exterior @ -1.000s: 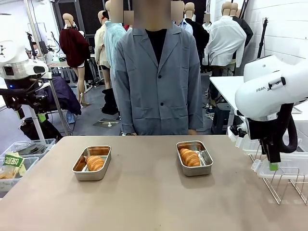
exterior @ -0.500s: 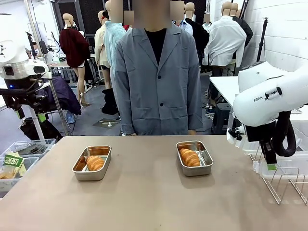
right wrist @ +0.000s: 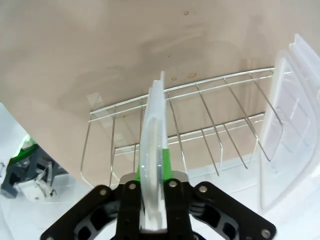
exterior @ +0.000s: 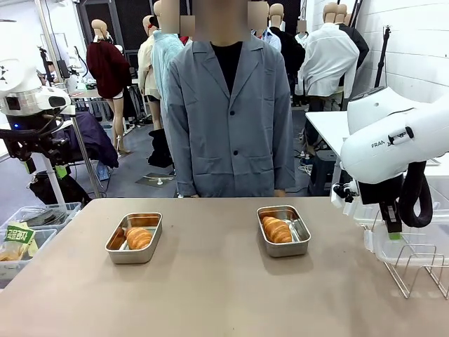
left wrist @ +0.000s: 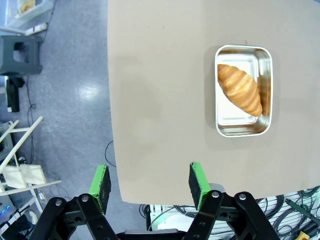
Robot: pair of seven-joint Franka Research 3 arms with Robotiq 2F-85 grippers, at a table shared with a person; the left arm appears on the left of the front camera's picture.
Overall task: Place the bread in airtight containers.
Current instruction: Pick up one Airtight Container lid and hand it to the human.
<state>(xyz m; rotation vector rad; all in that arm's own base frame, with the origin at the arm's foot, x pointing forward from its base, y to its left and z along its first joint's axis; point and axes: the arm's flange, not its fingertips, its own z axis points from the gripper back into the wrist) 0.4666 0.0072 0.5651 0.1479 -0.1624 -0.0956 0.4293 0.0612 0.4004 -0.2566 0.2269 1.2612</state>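
Observation:
Two steel containers stand open on the table, each with a croissant inside: the left container (exterior: 116, 247) holds one croissant (exterior: 139, 238), and the right container (exterior: 284, 253) holds the other croissant (exterior: 276, 229). My right gripper (exterior: 391, 237) is shut on a clear plastic lid (exterior: 370, 241) just above a wire rack (exterior: 414, 265). In the right wrist view the lid (right wrist: 154, 135) stands edge-on between my right gripper's (right wrist: 152, 175) pads. My left gripper (left wrist: 150, 182) hangs open high off the table's left edge, looking down on a container (left wrist: 243, 131) and its croissant (left wrist: 239, 89).
A second clear lid (right wrist: 285, 125) leans at the side of the wire rack (right wrist: 200, 125). Plastic bins (exterior: 28, 235) with packaged goods sit off the table's left edge. A person in a grey coat (exterior: 228, 119) stands at the far side.
My right gripper has risen a little with the lid, and the arm has shifted slightly. The left arm, containers and croissants have not moved.

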